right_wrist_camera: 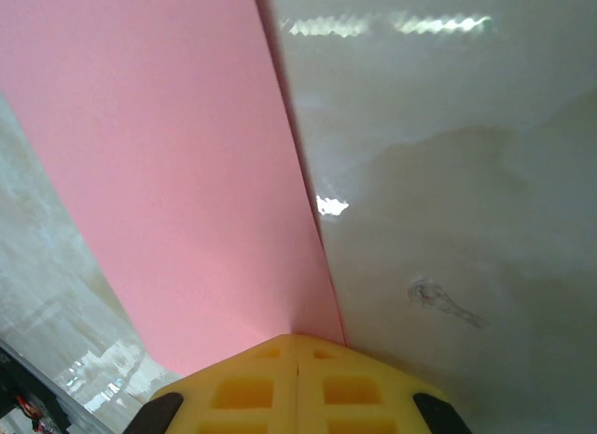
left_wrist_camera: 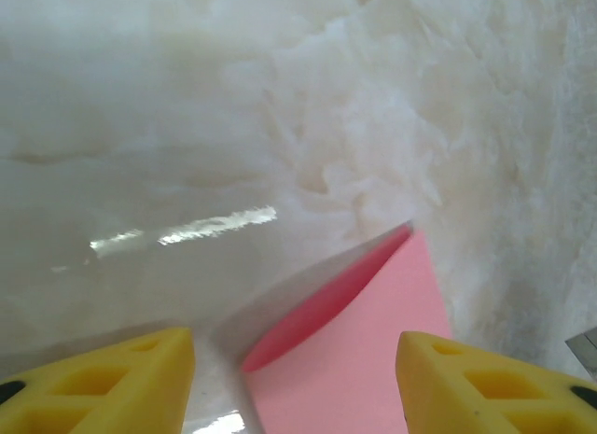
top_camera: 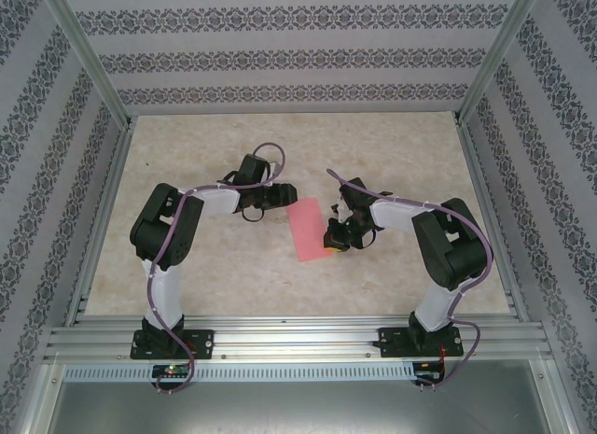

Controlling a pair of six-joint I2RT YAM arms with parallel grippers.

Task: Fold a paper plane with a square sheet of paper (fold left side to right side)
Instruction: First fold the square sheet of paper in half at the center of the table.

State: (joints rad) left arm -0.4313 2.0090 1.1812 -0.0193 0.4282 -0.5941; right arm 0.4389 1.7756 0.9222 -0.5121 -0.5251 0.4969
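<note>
The square sheet of paper [top_camera: 310,231], folded to a narrow pink rectangle, lay flat on the table [top_camera: 187,154] between the two grippers. The left gripper [top_camera: 283,193] stood just beside its far left corner, jaws released and holding nothing. There the upper layer was a little lifted. The right gripper [top_camera: 334,240] was clenched, its tips touching the paper's near right edge.

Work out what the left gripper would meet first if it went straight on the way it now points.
Probably the square sheet of paper: its lifted edge lies ahead between the left gripper's open fingers, though depth is unclear.
</note>
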